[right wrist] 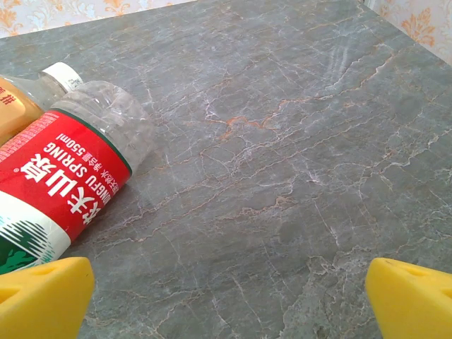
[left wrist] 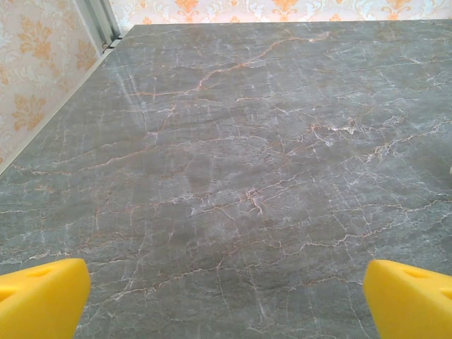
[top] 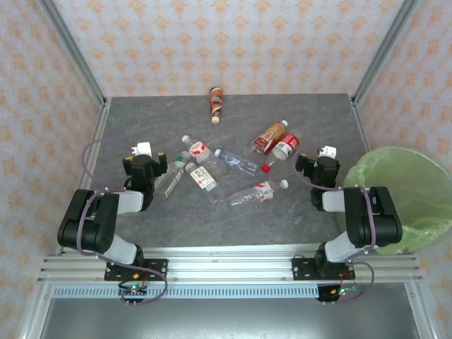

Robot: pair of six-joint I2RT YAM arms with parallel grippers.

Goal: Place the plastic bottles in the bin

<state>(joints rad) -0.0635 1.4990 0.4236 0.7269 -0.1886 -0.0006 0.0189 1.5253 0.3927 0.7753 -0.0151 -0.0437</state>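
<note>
Plastic bottles [top: 236, 162]: lying mid-tabletop, likely light, crushable, slick; grip across the labelled middle. Left pincer [left wrist: 226, 300] and right pincer [right wrist: 226, 300]: both apart, empty.

Bare table [top: 233, 229] along near edge, bottles [top: 236, 162] cluttering the middle, bin [top: 413, 180] off right corner.

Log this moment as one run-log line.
left end effector: open, empty, over table | right end effector: open, empty, red-labelled bottle to its left | plastic bottles: on table | bin: right of table
</note>
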